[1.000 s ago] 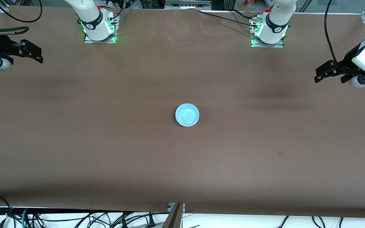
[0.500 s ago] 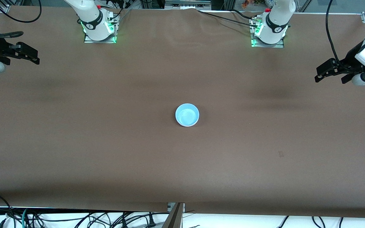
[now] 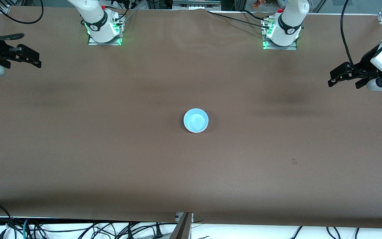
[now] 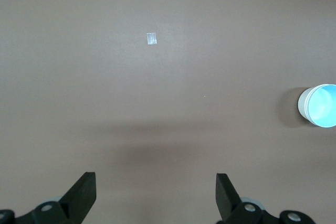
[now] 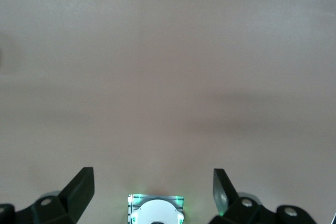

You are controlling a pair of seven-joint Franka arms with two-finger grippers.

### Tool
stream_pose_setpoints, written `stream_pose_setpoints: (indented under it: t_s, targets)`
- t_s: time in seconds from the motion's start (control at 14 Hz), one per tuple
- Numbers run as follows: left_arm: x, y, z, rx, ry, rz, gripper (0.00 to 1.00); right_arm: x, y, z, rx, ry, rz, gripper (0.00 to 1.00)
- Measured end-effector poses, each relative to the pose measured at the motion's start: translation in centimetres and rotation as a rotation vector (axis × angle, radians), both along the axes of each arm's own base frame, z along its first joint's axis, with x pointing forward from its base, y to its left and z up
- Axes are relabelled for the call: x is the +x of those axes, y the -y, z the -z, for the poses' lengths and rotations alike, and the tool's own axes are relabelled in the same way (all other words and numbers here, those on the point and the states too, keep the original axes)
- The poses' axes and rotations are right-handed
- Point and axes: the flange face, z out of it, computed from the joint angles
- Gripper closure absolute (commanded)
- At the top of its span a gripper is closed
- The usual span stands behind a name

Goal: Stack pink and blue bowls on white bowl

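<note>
Holding both my arms away at the table ends seems the right thing now, since the stack looks finished. In the middle of the front view the blue bowl [image 3: 196, 120] sits on top, near the centre of the frame, on the brown table [image 3: 111, 149]. I judge the pink and white bowls are nested under it, but from above I cannot see them. To do this step well, I should stay high and come nowhere near the stack.

My left gripper [image 3: 345, 77] hangs at the right edge of the front view, over the left arm's end of the table; its jaws are wide apart and empty. My right gripper [image 3: 28, 58] hangs at the upper left edge, also spread wide and holding nothing.

My left wrist view adds something: the bowl [image 4: 318, 106] at mid right shows a white side wall under the blue rim, and a small pale tape mark [image 4: 151, 39] lies in the upper middle. My right wrist view shows only bare table and the right arm's base [image 5: 155, 209], lit green, at bottom centre.
</note>
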Motion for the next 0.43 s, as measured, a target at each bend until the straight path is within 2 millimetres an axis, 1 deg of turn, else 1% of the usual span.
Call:
stream_pose_setpoints:
  t_s: [0.21, 0.43]
  targets:
    - [0.4, -0.8, 0.7, -0.001, -0.011, -0.013, 0.0, 0.0, 0.0, -0.1, 0.0, 0.002, 0.0, 0.0]
    - [0.4, -1.3, 0.6, 0.043, -0.009, -0.009, 0.0, 0.0, 0.0, -0.2, 0.0, 0.005, 0.001, 0.0]
